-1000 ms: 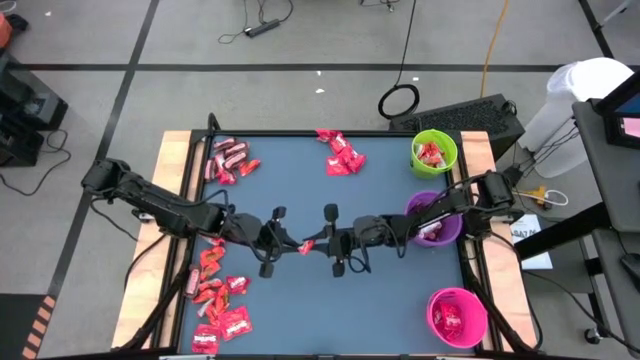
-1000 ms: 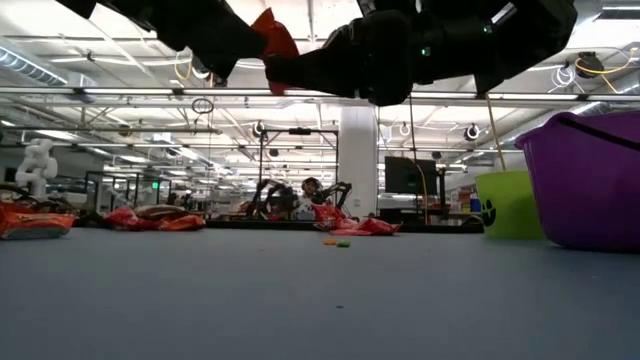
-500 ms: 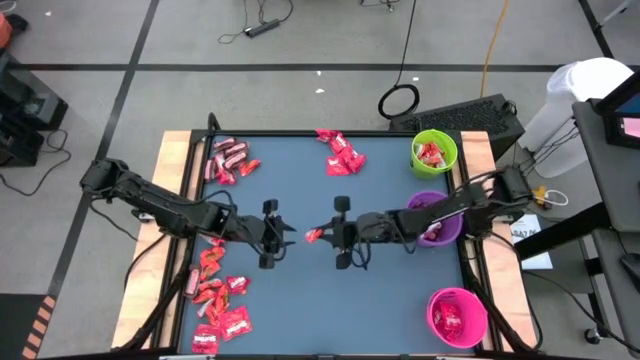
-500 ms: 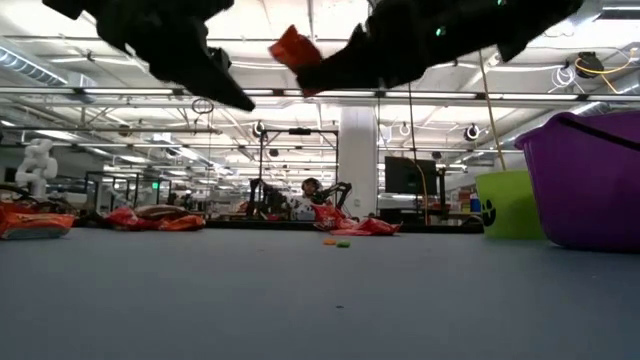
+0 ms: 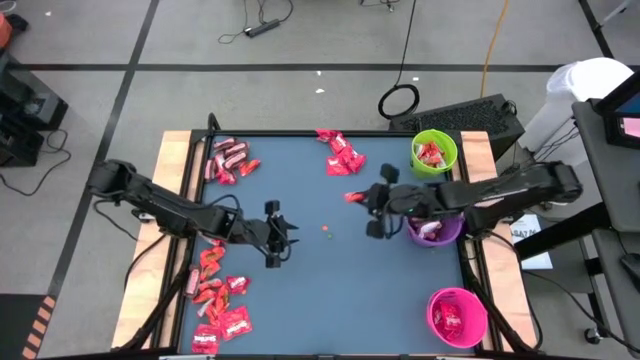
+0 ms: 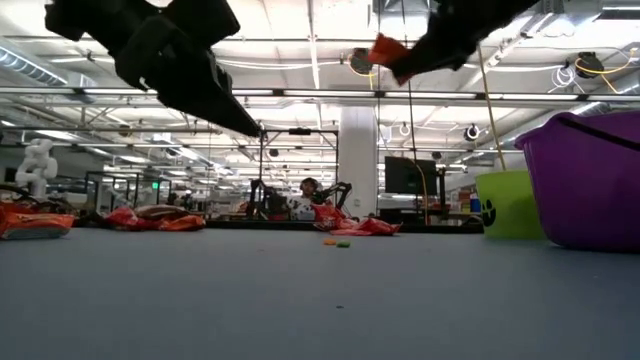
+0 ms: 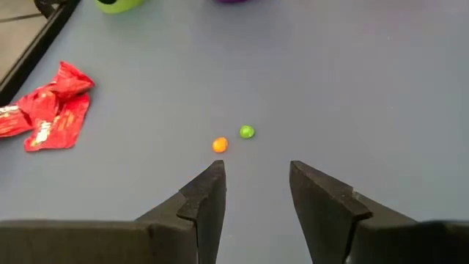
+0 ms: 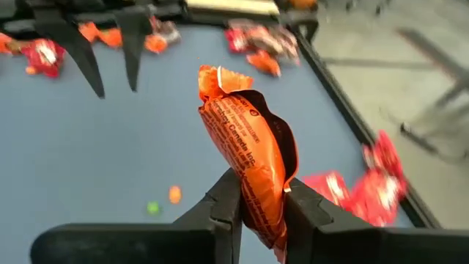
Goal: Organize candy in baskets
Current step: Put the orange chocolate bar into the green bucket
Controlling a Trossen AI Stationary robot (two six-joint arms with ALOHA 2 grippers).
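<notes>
Right claw (image 5: 362, 197) pinches an upright candy (image 8: 249, 165); the purple basket (image 5: 436, 228) sits just behind it; left claw (image 7: 256, 189) gapes empty.

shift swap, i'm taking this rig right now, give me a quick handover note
Right gripper: shut on a candy, held in the air near the purple basket.
Left gripper: open, empty, above mid-table by two loose dots.
Baskets along the right edge: green basket, purple and pink basket each hold some candy.
Left to do: drop the held candy, then clear the back pile, the back-left pile and the front-left pile.
</notes>
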